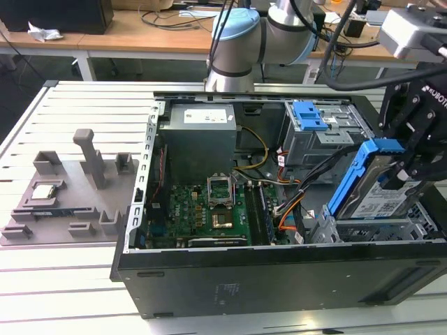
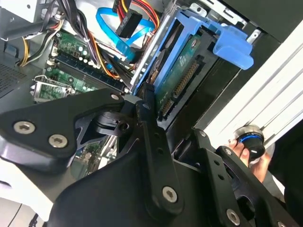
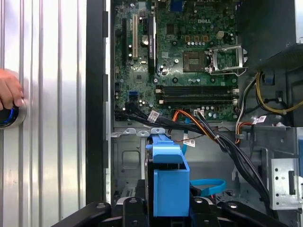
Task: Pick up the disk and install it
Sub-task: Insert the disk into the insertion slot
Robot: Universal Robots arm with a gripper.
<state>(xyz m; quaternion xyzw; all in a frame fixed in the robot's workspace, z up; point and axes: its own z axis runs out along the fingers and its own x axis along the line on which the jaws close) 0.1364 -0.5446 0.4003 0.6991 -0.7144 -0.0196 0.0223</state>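
The disk (image 1: 375, 194), a silver drive in a blue plastic frame, hangs tilted with one end raised over the metal drive bay (image 1: 363, 227) at the near corner of the open computer case (image 1: 279, 279), at the exterior view's right. My gripper (image 1: 404, 172) is shut on its upper side. In the second wrist view the disk (image 2: 187, 64) shows its connector edge and blue tab between the black fingers (image 2: 147, 101). In the first wrist view the blue frame (image 3: 168, 182) sits right above the bay floor (image 3: 124, 163).
Black and orange cables (image 1: 297, 199) run beside the bay. The motherboard (image 1: 209, 209) lies mid-case, and a second cage with a blue latch (image 1: 311, 115) stands at the back. A grey fixture (image 1: 70, 195) sits at the exterior view's left. A hand (image 3: 8, 90) rests on a round button (image 3: 10, 117).
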